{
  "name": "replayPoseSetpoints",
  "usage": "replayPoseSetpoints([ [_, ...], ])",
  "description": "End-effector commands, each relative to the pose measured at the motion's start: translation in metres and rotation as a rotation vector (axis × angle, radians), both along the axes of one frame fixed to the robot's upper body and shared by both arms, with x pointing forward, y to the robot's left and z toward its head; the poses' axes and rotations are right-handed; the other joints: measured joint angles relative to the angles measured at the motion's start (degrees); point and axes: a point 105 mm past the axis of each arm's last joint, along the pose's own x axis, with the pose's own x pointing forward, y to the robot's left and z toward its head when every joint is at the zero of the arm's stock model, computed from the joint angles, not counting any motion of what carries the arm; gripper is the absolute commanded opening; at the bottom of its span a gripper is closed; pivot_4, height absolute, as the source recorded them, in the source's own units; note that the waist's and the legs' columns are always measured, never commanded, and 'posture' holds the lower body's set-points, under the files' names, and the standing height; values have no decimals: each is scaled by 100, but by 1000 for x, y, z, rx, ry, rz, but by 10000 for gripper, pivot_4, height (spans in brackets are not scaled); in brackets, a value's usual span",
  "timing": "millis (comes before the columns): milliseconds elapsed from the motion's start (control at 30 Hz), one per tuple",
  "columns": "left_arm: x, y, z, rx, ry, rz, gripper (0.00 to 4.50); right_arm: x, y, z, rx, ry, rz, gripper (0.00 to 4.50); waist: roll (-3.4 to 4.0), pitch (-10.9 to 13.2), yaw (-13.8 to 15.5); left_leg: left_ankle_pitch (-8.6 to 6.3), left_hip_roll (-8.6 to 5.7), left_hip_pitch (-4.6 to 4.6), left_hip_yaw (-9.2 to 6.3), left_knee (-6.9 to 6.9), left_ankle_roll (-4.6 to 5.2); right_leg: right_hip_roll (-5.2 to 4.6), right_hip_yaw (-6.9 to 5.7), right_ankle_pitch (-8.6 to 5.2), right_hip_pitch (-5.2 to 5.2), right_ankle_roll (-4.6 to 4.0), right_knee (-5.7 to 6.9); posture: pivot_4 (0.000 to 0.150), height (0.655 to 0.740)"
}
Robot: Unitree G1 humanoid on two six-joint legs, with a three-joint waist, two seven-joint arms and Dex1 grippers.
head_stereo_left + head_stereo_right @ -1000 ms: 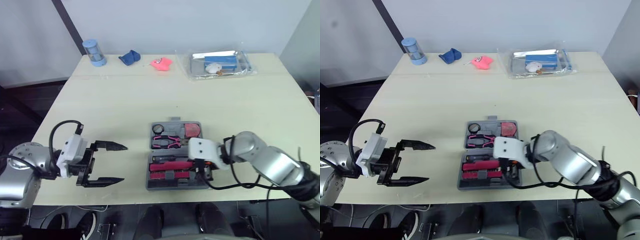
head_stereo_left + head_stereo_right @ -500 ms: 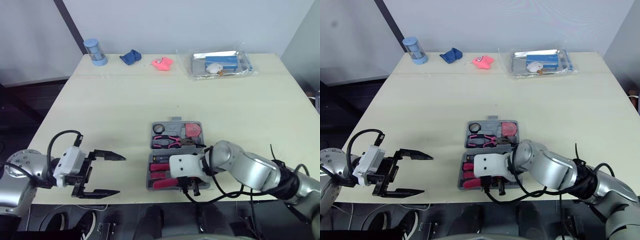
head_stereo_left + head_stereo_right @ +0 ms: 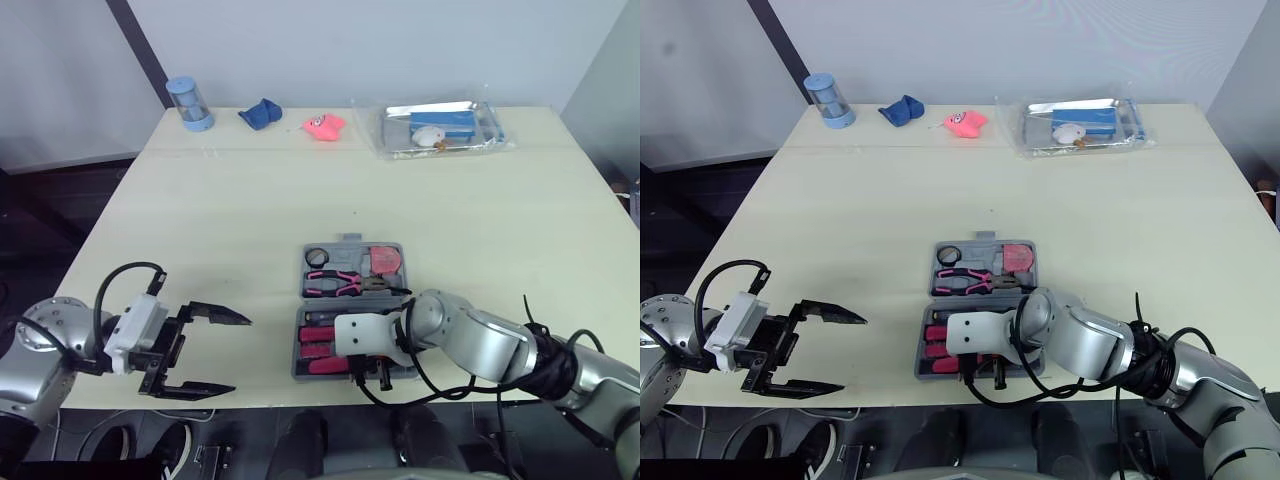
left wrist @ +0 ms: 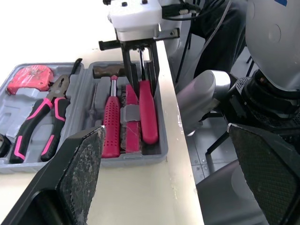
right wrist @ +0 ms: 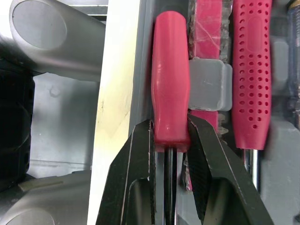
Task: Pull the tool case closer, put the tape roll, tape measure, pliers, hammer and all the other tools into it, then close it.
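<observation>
Right gripper (image 5: 170,131) pinches the red screwdriver (image 5: 169,75) by its handle, in the slot along the near wall of the tool case (image 4: 117,161); case lies open at mid near edge of the worktop (image 3: 250,200), with pliers (image 3: 338,285), tape measure (image 3: 385,260) and hammer (image 4: 111,122) inside; left gripper (image 3: 238,354) hovers spread wide by the near-left corner.

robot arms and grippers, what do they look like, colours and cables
The left arm and right arm are smooth silver-grey metal with rounded joints. Each ends in a white boxy wrist block carrying two black fingers. The left gripper has long tapered fingers, grainy on the inner faces; the right gripper looks alike. Black cables loop loosely around both wrists.
</observation>
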Motion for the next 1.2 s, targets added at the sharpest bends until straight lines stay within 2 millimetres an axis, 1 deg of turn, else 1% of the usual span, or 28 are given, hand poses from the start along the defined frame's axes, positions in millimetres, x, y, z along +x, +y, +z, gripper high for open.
replayPoseSetpoints([
  [33,-4,0,5,2,-11,-59,45000,-3,6,0,14,-11,13,3886,0,0,0,0,0,0,0,0,0,0,0,0,0,0,0,1500,7400],
  [200,-5,0,4,0,-8,-57,45000,-4,13,-2,23,-7,11,3886,0,0,-1,0,0,0,0,0,0,0,0,0,-1,0,1,1500,7400],
  [300,-6,-1,4,-4,-4,-57,45000,-1,19,-2,36,-16,7,3886,-1,-1,-13,0,1,1,0,0,0,1,0,0,-1,0,2,1500,7400],
  [467,-7,-1,4,-8,-3,-55,45000,0,20,-1,40,-23,12,3886,-1,-1,-21,0,3,3,-2,0,0,6,0,0,-2,-1,5,1500,7400],
  [533,-7,-1,4,-10,-3,-54,45000,-1,19,-1,42,-22,19,14057,-1,-1,-21,0,3,3,-2,0,0,5,0,0,-2,-1,5,1500,7400],
  [567,-7,-1,4,-10,-3,-54,45000,-1,19,-1,44,-21,20,16760,-1,-1,-18,0,3,3,-2,0,0,5,0,0,-2,-1,5,1500,7400],
  [600,-7,-1,3,-10,-3,-54,45000,-1,19,0,49,-20,16,21585,-1,-1,-11,0,3,2,-3,0,0,5,0,0,-2,-1,6,1500,7400],
  [667,-7,-2,3,-11,-3,-54,45000,1,20,2,65,-23,3,32997,-2,-1,-2,0,3,1,-2,0,0,5,0,0,-1,-1,3,1500,7400],
  [733,-6,-2,3,-13,-3,-54,45000,1,19,6,81,-17,-5,40555,-2,-1,4,0,2,-1,-2,0,0,4,0,0,-2,-1,2,1500,7400],
  [767,-6,-2,3,-13,-3,-55,45000,0,18,7,85,-13,-5,41480,-2,-1,4,0,2,-3,-2,0,0,4,-1,0,-2,-1,-1,1500,7400],
  [867,-6,-2,3,-14,-4,-54,45000,1,15,13,107,-10,-11,41480,-1,-1,3,0,2,-5,-1,0,0,3,0,0,-5,-1,0,1500,7400],
  [1000,-5,-4,4,-19,-6,-55,45000,3,19,39,264,17,-33,41480,-1,-1,5,0,2,-10,-2,0,0,3,-1,0,-9,-1,1,1500,7400],
  [1067,-5,-4,4,-22,-6,-55,45000,4,20,46,340,10,-16,41480,-2,-1,4,0,2,-13,-2,1,0,4,-1,0,-12,-1,2,1500,7400],
  [1100,-5,-4,5,-23,-5,-56,45000,4,19,48,369,12,-10,35756,-1,-1,4,0,2,-14,-2,1,0,4,-2,0,-12,-1,2,1500,7400],
  [1133,-5,-4,5,-24,-5,-56,45000,3,19,49,385,13,-5,33411,-2,-1,5,0,2,-13,-2,1,0,4,-1,0,-13,-1,2,1500,7400],
  [1200,-4,-5,5,-27,-6,-56,45000,5,14,46,404,20,-8,24837,-2,-1,7,0,2,-15,-2,1,0,3,-2,0,-13,-1,1,1500,7400],
])
